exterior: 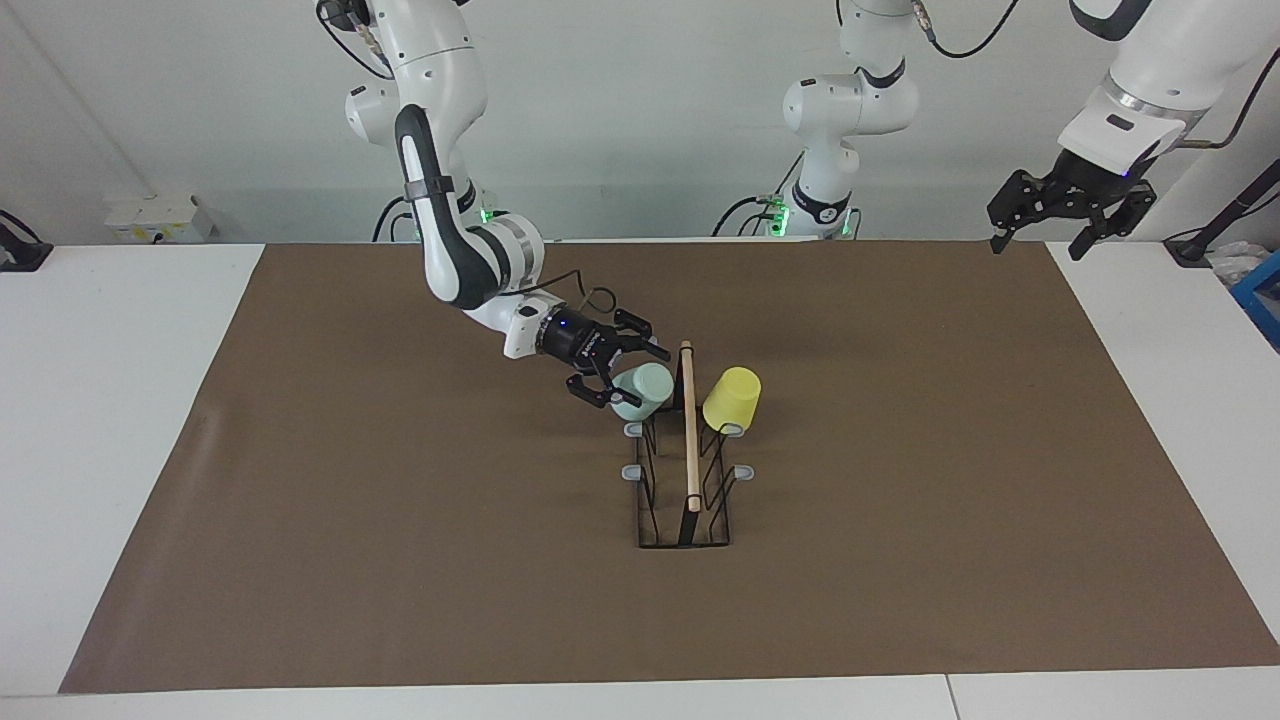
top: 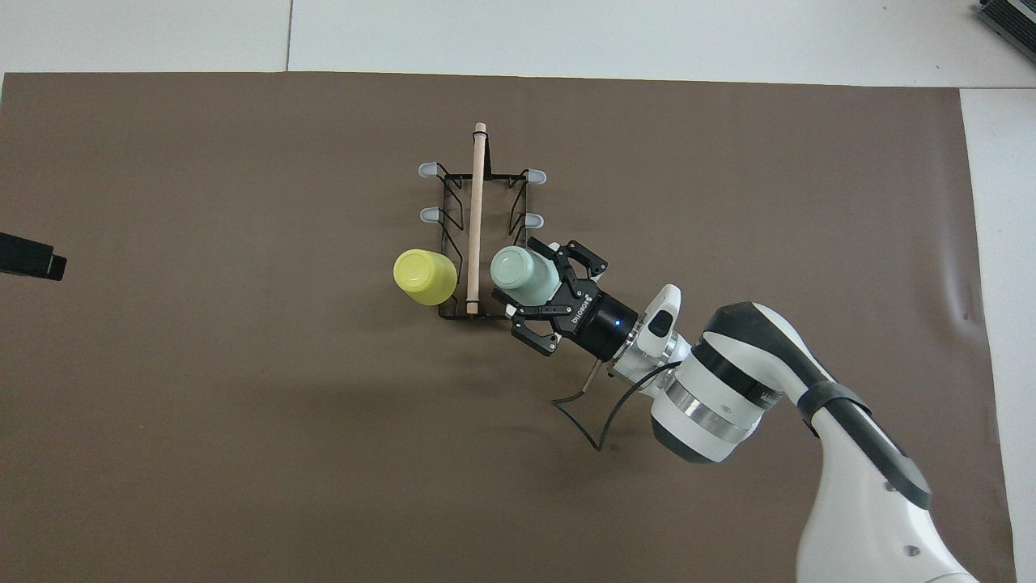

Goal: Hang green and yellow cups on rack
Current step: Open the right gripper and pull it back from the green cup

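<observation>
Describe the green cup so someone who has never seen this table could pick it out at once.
In the middle of the brown mat stands a black wire rack topped by a wooden rod. Two upturned cups sit at its end nearest the robots, one each side of the rod. The green cup is the pale mint one beside the right gripper; its neighbour is the yellow cup.

Smooth plastic green cup point(exterior: 641, 389) and yellow cup point(exterior: 732, 398); black wire rack point(exterior: 684, 500) (pale wooden rod); matt brown surface point(exterior: 400, 520).

Rack point(exterior: 686, 470) — cups point(exterior: 732, 398) on pegs
</observation>
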Robot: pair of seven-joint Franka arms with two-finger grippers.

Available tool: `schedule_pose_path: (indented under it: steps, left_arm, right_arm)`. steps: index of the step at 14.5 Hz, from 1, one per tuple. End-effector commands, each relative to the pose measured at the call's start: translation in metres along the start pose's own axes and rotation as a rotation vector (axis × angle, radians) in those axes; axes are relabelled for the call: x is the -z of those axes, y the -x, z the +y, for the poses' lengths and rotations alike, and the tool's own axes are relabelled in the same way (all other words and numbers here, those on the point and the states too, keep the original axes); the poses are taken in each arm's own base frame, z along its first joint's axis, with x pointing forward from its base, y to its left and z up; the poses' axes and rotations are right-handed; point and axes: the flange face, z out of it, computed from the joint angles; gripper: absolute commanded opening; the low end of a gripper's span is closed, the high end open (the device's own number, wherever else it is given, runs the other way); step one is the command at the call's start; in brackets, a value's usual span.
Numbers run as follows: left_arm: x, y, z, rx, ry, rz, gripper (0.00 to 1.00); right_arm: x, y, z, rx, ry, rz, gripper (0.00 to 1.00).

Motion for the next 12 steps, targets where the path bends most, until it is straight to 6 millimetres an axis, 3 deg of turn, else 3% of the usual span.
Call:
schedule_pose_path:
  steps: [1,6,9,12]
  left_arm:
    - [0.0,0.007,0.003,0.006,0.015,-0.003,1.0]
    - [0.001,0.007,0.003,0.006,0.014,-0.002,1.0]
    - [0.001,0.007,0.003,0.006,0.014,-0.002,1.0]
    - [0.001,0.007,0.003,0.006,0.014,-0.002,1.0]
  right_arm:
    - [0.005,0.001,0.0,0.003,0.038,0.026,1.0]
    - [0.013,0.001,0.006,-0.001,0.098,-0.07,1.0]
    - [0.015,-0.03,0.011,0.019,0.186,-0.196,1.0]
    - [0.009,-0.037,0.01,-0.006,0.207,-0.225,1.0]
